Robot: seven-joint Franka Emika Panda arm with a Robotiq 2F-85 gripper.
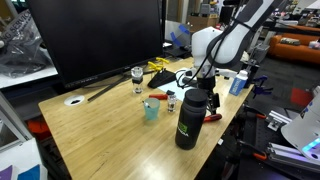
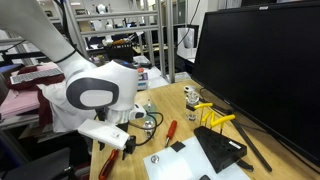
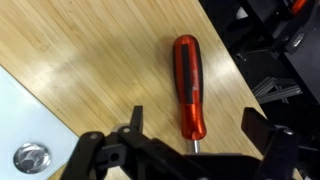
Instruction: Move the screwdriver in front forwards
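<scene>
A small red-handled screwdriver (image 3: 187, 85) lies on the wooden table close to its edge, its thin shaft pointing under my gripper. It also shows in both exterior views (image 1: 212, 118) (image 2: 105, 162). My gripper (image 3: 197, 122) is open and hovers over it, one finger on each side of the handle's shaft end, without touching it. In both exterior views the gripper (image 1: 206, 84) (image 2: 125, 143) hangs just above the table. A second red screwdriver (image 2: 170, 130) (image 1: 157, 97) lies farther in on the table.
A tall black bottle (image 1: 188, 120) stands right beside the gripper. A white sheet with a metal disc (image 3: 30, 157) lies next to the screwdriver. A teal cup (image 1: 151, 111), glass jars (image 1: 137, 78), a yellow-and-black tool (image 2: 215, 122) and a large monitor (image 2: 260, 60) lie farther in.
</scene>
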